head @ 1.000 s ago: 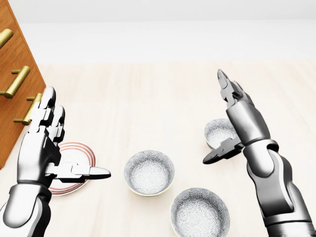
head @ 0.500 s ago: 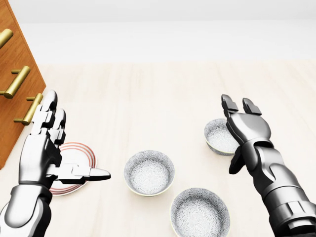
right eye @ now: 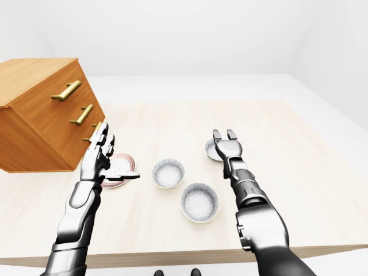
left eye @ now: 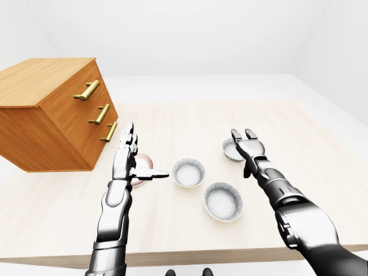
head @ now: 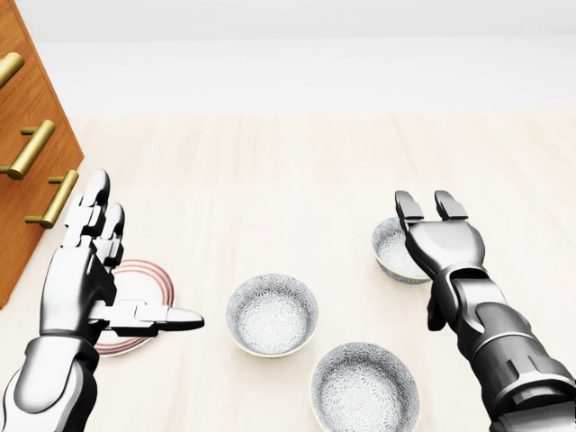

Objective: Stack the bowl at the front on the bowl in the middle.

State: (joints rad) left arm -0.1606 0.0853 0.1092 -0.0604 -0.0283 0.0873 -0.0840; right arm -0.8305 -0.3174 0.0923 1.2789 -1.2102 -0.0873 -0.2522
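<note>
Three grey patterned bowls stand on the pale wooden table [head: 270,180]. The front bowl [head: 364,387] is at the bottom of the head view, and the middle bowl [head: 272,315] sits up and to its left. A third bowl [head: 393,252] is at the right, partly covered by my right hand [head: 430,245]. That hand is open, palm down, with its fingers spread over the bowl's rim and nothing in it. My left hand [head: 135,261] is open, fingers up and thumb pointing right, above a red-rimmed plate [head: 144,292].
A wooden drawer cabinet [left eye: 52,115] with brass handles stands on the table at the left, close to my left hand. The table's near edge [left eye: 190,256] runs along the bottom of the left-eye view.
My right hand has turned from edge-on to palm down and dropped lower, over the right bowl. The left hand and the bowls have stayed put.
</note>
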